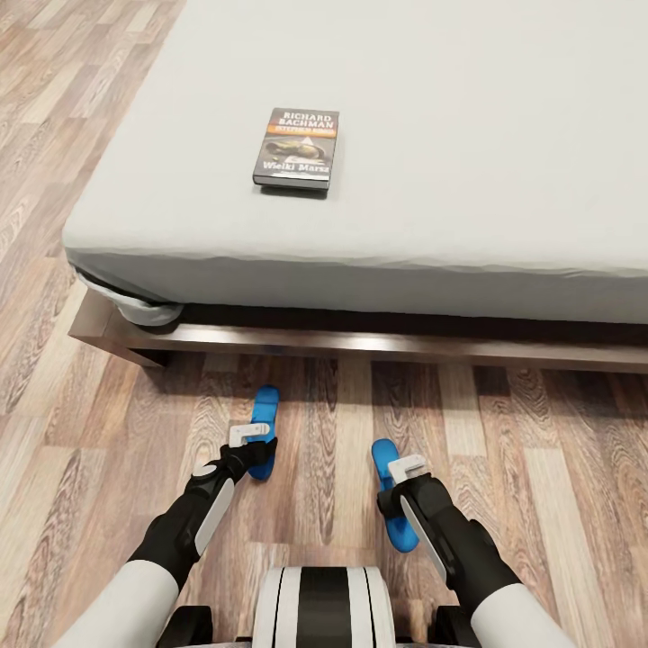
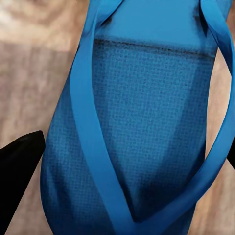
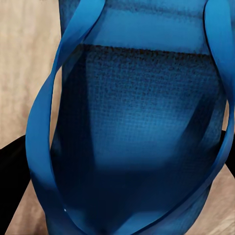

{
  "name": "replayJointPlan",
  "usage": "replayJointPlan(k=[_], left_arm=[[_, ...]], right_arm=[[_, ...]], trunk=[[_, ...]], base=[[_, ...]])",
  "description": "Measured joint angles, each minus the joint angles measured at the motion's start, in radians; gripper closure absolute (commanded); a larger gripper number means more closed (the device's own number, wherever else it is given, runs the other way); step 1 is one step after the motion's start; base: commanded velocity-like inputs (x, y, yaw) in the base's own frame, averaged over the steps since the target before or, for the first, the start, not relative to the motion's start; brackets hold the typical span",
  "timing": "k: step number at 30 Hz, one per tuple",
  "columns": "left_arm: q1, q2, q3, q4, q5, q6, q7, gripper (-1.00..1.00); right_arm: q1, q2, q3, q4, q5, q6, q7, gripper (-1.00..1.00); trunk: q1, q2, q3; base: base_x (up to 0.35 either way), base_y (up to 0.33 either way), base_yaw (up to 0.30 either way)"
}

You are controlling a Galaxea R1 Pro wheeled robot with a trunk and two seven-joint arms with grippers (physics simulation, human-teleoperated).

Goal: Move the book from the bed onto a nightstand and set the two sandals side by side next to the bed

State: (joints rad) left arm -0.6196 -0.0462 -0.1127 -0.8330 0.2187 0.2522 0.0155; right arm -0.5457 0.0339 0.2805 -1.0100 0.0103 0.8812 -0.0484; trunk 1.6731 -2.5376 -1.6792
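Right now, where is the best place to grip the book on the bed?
Probably its near short edge, coming from above on the robot's side. The book lies flat on the mattress, close to the bed's near edge, nothing beside it.

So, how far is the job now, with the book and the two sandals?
Nothing looks finished. The book lies on the bed, untouched. In hand: the left gripper and right gripper each hold a sandal, left sandal and right sandal, above the floor in front of the bed, apart. Left: set them side by side, then move the book to a nightstand.
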Motion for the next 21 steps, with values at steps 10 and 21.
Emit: replayJointPlan(k=[10,21], left_arm=[[0.000,0.000,0.000,0.000,0.000,-0.001,0.000,1.00],[0.000,0.000,0.000,-0.001,0.000,-0.001,-0.001,1.00]], right_arm=[[0.000,0.000,0.000,0.000,0.000,0.000,0.000,1.00],[0.000,0.000,0.000,0.000,0.000,0.000,0.000,1.00]], trunk=[[0.002,-0.001,-0.015],[0.003,-0.002,-0.027]], base=[[0.000,0.000,0.000],[0.000,0.000,0.000]])
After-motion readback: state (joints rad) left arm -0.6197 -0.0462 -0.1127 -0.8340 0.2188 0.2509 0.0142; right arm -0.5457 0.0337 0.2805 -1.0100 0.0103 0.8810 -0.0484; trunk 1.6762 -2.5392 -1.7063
